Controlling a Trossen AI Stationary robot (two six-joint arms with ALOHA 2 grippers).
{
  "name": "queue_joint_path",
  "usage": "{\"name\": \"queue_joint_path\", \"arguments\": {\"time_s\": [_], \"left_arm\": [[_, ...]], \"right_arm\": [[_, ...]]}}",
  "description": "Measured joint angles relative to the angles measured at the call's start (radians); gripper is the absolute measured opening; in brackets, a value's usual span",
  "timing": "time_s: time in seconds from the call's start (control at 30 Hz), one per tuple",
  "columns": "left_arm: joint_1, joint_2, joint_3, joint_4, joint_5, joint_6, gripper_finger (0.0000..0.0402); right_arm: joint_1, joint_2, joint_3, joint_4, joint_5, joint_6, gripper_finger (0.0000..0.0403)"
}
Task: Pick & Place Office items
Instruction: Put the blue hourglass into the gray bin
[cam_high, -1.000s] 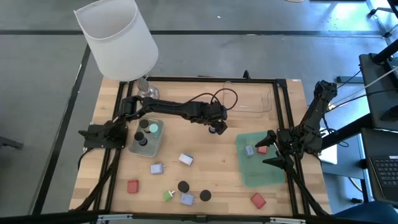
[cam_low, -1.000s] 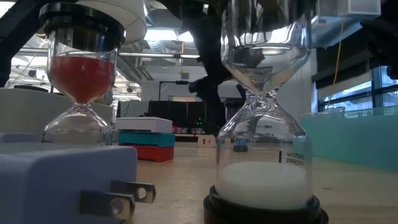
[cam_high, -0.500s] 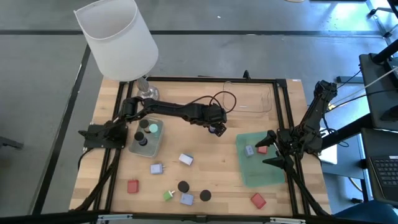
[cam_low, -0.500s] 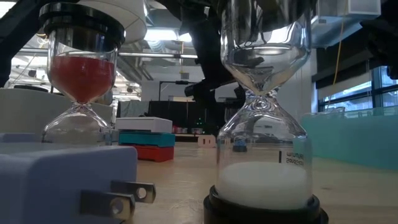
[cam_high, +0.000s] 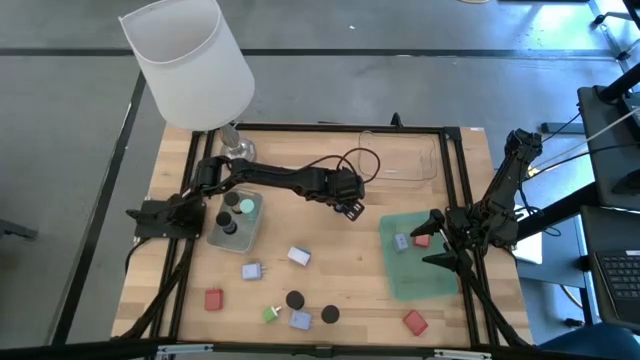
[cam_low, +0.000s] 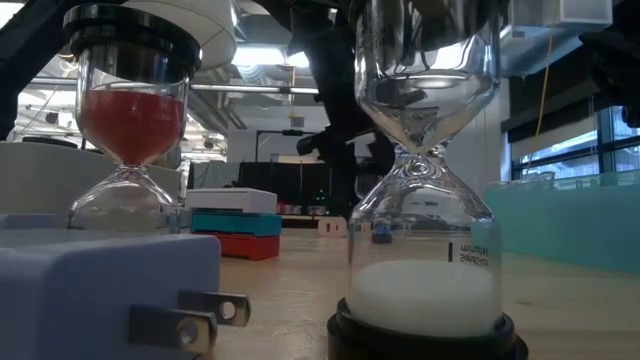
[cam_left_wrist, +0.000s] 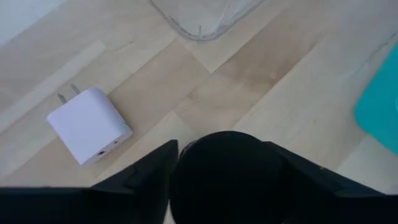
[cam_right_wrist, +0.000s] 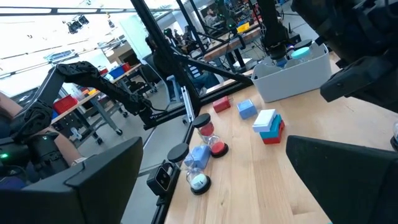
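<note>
**Left arm.** The left gripper (cam_high: 348, 206) was at the centre of the desk (cam_high: 330, 275) in the high view, at the end of an arm reaching across from the left edge. In the left wrist view its jaws were closing around a black round cap (cam_left_wrist: 227, 177), which was in the gap between them. The desk showed below the cap. A white plug block (cam_left_wrist: 90, 124) lay near it on the bare wood.

**Right arm.** The right gripper (cam_high: 440, 247) waited at the right of the frame, at the right edge of the green tray (cam_high: 415, 275). Its jaws stood wide apart with nothing between them.

**Surroundings.**
- The clear tray (cam_high: 400, 160) lay at upper centre-right, just beyond the left gripper. A dark cable loop (cam_high: 360, 158) lay beside it.
- The green tray carried a lilac block (cam_high: 401, 242) and a red block (cam_high: 421, 240), just beside each other.
- A small bin (cam_high: 235, 235) at centre left, under the left arm, held two black caps (cam_high: 229, 226) and a teal bit (cam_high: 247, 208).
- Along the lower edge lay, several of them close together:
  - a second red block (cam_high: 214, 298);
  - a pale plug block (cam_high: 251, 270);
  - a green bit (cam_high: 270, 314);
  - two more black caps (cam_high: 295, 299);
  - a third red block (cam_high: 414, 321).
- The white-shaded lamp (cam_high: 190, 60) stood at upper left.

**Obstructions.** In the low view, a white-sand hourglass (cam_low: 425, 200) in the foreground covered most of the left gripper. A red-sand hourglass (cam_low: 128, 130) stood at the left of that view.
</note>
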Motion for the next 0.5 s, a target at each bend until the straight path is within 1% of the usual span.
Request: {"name": "queue_joint_path", "arguments": {"time_s": [0.07, 0.27, 0.37, 0.5], "left_arm": [[-0.004, 0.0, 0.0, 0.0, 0.004, -0.005, 0.0201], [-0.017, -0.007, 0.0, -0.026, 0.01, -0.036, 0.0201], [-0.025, -0.038, 0.0, -0.088, -0.015, -0.059, 0.0201], [-0.032, -0.11, 0.0, -0.201, -0.087, -0.114, 0.0206]], "right_arm": [[0.0, 0.0, 0.0, 0.0, 0.0, 0.0, 0.04], [0.0, 0.0, 0.0, 0.0, 0.0, 0.0, 0.04], [0.0, 0.0, 0.0, 0.0, 0.0, 0.0, 0.04], [0.0, 0.0, 0.0, 0.0, 0.0, 0.0, 0.04]]}}
